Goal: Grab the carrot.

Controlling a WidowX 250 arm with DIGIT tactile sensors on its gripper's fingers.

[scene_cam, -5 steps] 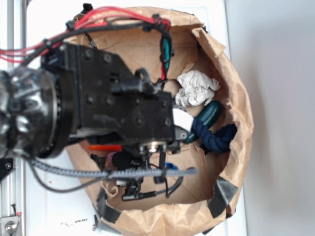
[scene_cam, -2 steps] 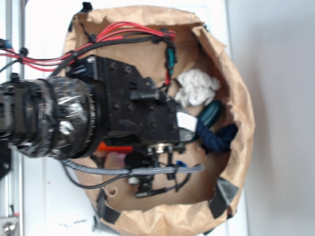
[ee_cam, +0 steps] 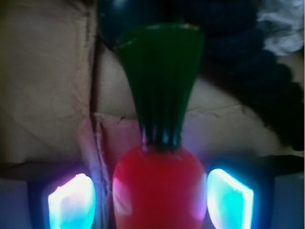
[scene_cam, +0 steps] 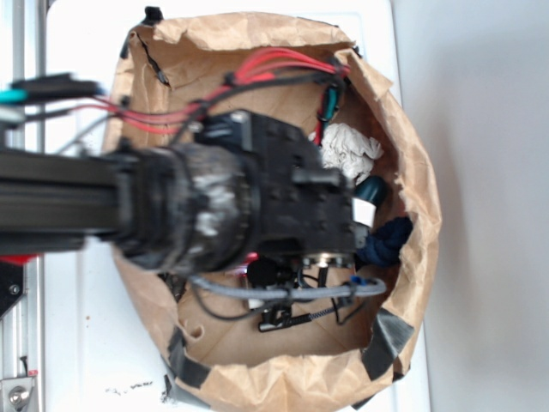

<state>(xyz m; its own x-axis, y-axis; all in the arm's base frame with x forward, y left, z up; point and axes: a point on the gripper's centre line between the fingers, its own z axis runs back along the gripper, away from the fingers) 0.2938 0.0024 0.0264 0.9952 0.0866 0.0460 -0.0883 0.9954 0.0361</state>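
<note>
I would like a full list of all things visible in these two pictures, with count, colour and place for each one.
carrot: 1, orange-red body with dark green top, on the bag floor between the gripper fingers in the wrist view; hidden under the arm in the exterior view.
paper bag: 1, brown, opened wide on the white table, holding everything else.
crumpled cloth: 1, white, right side of the bag.
oblong toy: 1, dark green, just below the cloth.
rope: 1, navy blue, right side, below the oblong toy.
tape patches: dark grey, on the bag's lower rim; the count is unclear.
gripper: 1, black with glowing fingers, straddling the carrot, a small gap each side.
</note>
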